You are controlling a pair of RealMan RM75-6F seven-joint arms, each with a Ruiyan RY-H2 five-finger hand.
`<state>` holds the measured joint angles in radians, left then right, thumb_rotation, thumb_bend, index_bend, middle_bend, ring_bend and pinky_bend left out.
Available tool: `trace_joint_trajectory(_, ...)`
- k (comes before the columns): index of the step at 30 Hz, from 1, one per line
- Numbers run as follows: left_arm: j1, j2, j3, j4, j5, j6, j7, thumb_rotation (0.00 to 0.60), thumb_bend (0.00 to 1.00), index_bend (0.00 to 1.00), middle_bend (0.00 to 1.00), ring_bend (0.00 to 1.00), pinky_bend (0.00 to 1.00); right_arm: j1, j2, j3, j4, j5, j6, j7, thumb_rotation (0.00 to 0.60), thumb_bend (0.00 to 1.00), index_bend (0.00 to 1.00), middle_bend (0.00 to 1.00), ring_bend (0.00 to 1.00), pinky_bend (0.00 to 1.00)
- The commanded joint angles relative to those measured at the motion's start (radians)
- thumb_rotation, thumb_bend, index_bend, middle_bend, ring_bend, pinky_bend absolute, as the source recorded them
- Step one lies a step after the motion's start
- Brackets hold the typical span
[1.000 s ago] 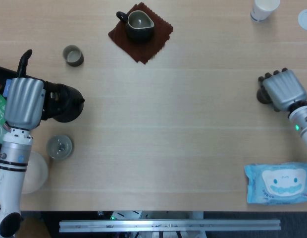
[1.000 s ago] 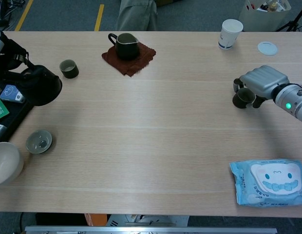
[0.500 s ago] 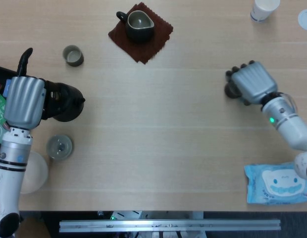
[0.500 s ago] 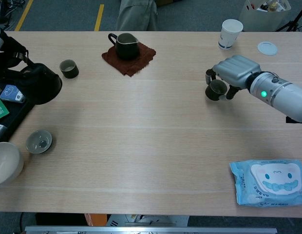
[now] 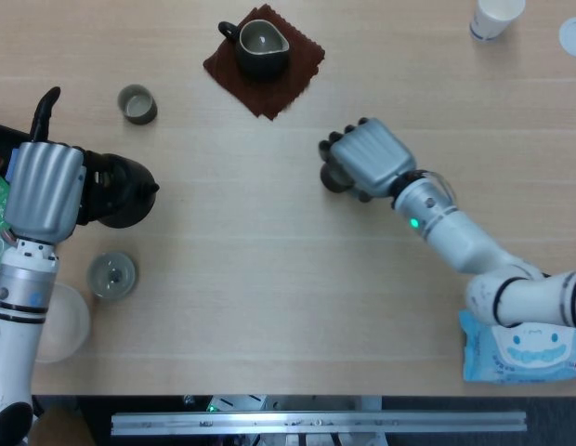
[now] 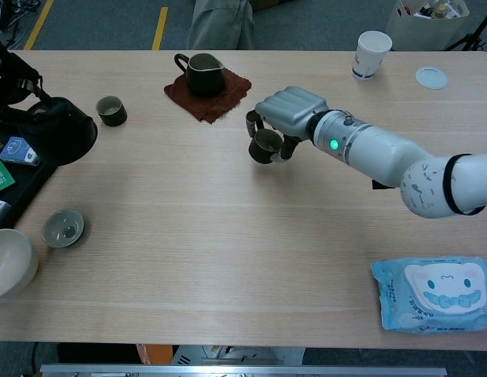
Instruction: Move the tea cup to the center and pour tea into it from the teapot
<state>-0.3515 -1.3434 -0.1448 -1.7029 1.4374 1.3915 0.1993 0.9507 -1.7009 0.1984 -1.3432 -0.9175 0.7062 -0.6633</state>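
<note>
Near table centre: right hand (image 6: 287,110) grips tea cup (image 6: 265,145); left hand (image 5: 46,190) holds teapot (image 5: 116,190).

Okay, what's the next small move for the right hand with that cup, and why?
Probably carry it further left: the right hand grips the tea cup near the table's center, while the left hand holds the teapot at the left edge.

R hand (image 6: 287,110) grips tea cup (image 6: 265,146) mid-table; teapot (image 6: 61,132) at far left edge
</note>
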Motion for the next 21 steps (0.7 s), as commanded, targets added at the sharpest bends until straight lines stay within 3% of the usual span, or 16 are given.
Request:
trace_joint_trajectory(1, 0.0, 0.002, -0.001, -0.003, 0.0, 0.001, 0.001, 0.521, 0.27, 1.0, 1.0, 0.88, 0.05, 0.048, -0.039, 0.009, 0.02, 0.047, -0.008, -0.033, 0.6, 0.28, 0.46, 0.4, 0.39, 0.38)
trace_joint_trajectory(21, 0.016, 0.018, 0.0, -0.009, -0.004, 0.018, -0.007, 0.522, 0.27, 1.0, 1.0, 0.88, 0.05, 0.302, -0.22, -0.021, 0.092, 0.298, 0.035, -0.262, 0.6, 0.28, 0.46, 0.4, 0.38, 0.37)
